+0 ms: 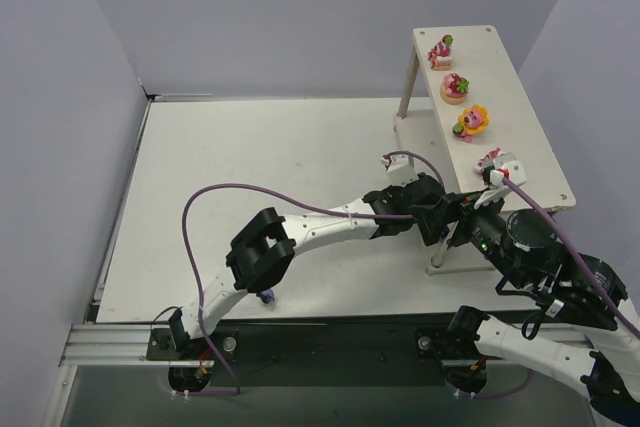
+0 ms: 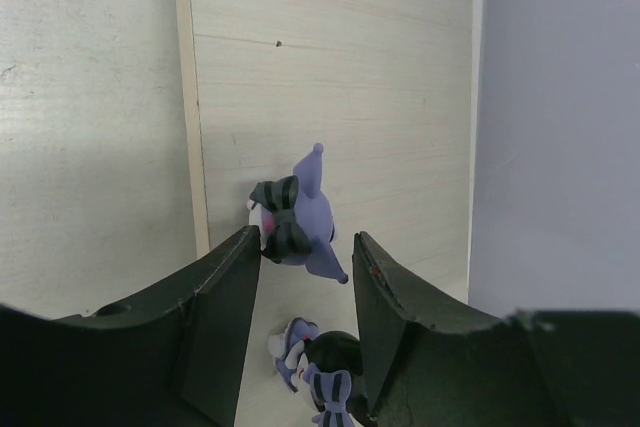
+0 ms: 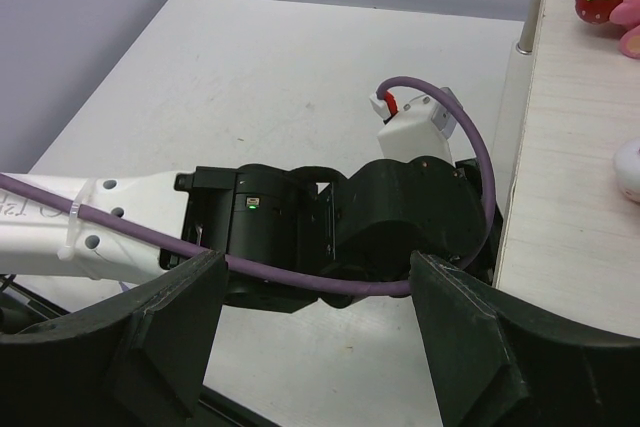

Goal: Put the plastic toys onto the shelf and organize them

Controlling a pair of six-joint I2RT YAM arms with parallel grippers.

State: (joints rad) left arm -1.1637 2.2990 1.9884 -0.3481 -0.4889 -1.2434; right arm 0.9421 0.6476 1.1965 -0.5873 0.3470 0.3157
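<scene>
The shelf (image 1: 520, 77) stands at the right, with several bright plastic toys in a row on its top board: (image 1: 441, 50), (image 1: 456, 88), (image 1: 470, 121). A pink one (image 1: 488, 159) is partly hidden by my right arm. My left arm reaches under the top board. Its gripper (image 2: 306, 237) is open over the lower board (image 2: 350, 67). A dark blue-purple toy (image 2: 320, 362) stands between the fingers, with a gap on its left side. Another (image 2: 298, 217) stands just past the fingertips. My right gripper (image 3: 315, 337) is open and empty, hovering above the left wrist.
A small dark blue toy (image 1: 266, 296) lies on the table under my left elbow. The purple cable (image 3: 330, 282) crosses between the right fingers. The shelf's top board (image 3: 580, 147) runs along the right of the right wrist view. Grey walls enclose the table.
</scene>
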